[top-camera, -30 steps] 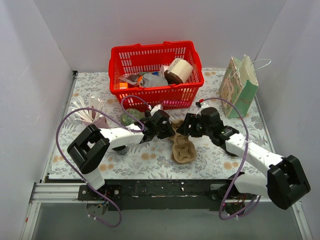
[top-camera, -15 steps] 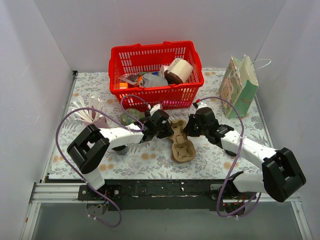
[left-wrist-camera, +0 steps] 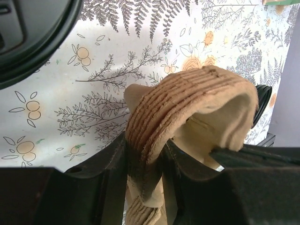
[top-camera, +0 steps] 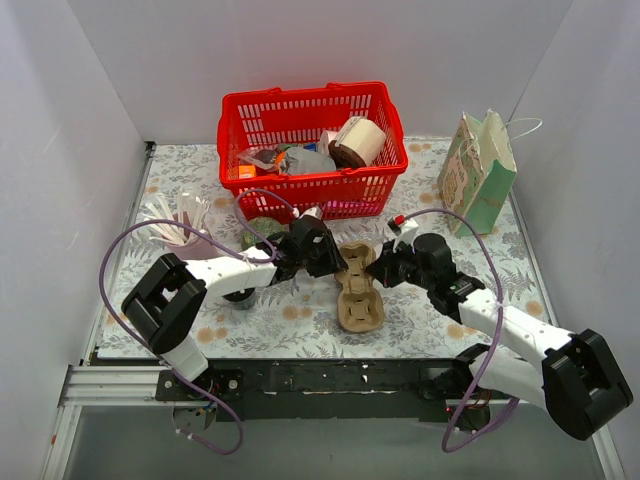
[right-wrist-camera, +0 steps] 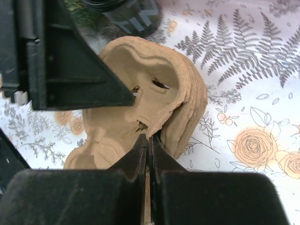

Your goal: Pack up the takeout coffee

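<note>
As right tool (right-wrist-camera: 149, 139) pinches carrier (right-wrist-camera: 180, 93) edge, left tool (left-wrist-camera: 171, 157) grips another.

Plain white walls (top-camera: 300, 50) on three sides of a floral-print tabletop (top-camera: 290, 322)

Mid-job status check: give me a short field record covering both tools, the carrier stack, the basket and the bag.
Left tool: shut on the stack of brown moulded-pulp cup carriers, clamping several layers at its far end
Right tool: shut on a thin rim edge of the same stack, apparently the top layer
Stack position: table centre, between the tools, near end on the floral tablecloth
Red plastic basket: behind the stack, holding assorted items
Pale green paper gift bag: standing rear right, apart from both tools
Packing: no carrier in the bag yet
</note>
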Available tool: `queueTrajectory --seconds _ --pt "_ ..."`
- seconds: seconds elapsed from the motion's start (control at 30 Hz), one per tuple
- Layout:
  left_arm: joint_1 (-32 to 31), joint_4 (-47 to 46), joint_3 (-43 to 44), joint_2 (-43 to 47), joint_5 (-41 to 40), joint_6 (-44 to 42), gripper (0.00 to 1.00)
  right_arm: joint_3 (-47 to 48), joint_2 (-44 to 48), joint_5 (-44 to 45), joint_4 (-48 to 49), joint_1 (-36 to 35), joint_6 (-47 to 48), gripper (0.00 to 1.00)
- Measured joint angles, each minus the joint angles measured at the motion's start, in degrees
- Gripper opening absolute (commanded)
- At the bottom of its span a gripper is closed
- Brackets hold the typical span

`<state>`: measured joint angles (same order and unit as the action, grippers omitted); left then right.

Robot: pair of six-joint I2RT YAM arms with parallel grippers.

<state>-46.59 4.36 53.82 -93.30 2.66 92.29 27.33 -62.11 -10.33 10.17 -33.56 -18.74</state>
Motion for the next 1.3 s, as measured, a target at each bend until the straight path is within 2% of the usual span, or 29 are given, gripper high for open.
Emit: queueTrajectory --seconds 0.1,0.17,0.43,0.53,0.67,0.83,0.9,0.93,1.13,1.17,1.3 --pt "0.5 0.0 -0.1 0.0 0.4 -0.2 0.28 -2.0 2.6 -2.5 2.7 0.1 2.2 0.01" --pt "0.8 0.0 -0.1 0.0 0.8 -0.4 0.24 -2.9 3.7 -4.1 4.1 0.1 3.4 0.01" --pt "1.4 0.6 -0.1 0.0 1.7 -0.6 0.18 -5.1 6.2 -10.6 8.5 0.4 8.3 0.01" --pt "1.4 0.7 -0.1 0.0 2.0 -0.6 0.10 -5.1 6.2 -10.9 8.0 0.5 10.3 0.01" --pt "1.4 1.4 0.0 0.0 2.6 -0.9 0.11 -4.6 5.6 -12.5 7.3 0.5 13.6 0.01" --pt "1.4 2.5 0.3 0.0 3.6 -1.4 0.41 -4.2 5.5 -14.4 6.0 0.3 18.0 0.01" --pt "1.4 2.4 0.3 0.0 3.8 -1.6 0.48 -4.0 5.5 -13.7 5.7 0.0 18.4 0.01" --pt "1.5 2.1 0.3 0.0 4.0 -1.8 0.58 -3.6 5.5 -13.0 5.0 -0.3 18.3 0.01" --pt "1.5 -0.5 0.1 2.2 5.2 -3.0 0.87 -1.3 5.4 -7.7 1.3 -1.2 15.3 0.01" --pt "1.5 -0.5 0.1 3.1 5.3 -3.4 0.98 -1.3 5.7 -7.3 1.3 -1.2 14.9 0.01" --pt "1.6 -1.2 0.0 6.9 6.1 -5.2 0.98 -1.3 7.3 -5.8 1.2 -1.2 14.2 0.01"
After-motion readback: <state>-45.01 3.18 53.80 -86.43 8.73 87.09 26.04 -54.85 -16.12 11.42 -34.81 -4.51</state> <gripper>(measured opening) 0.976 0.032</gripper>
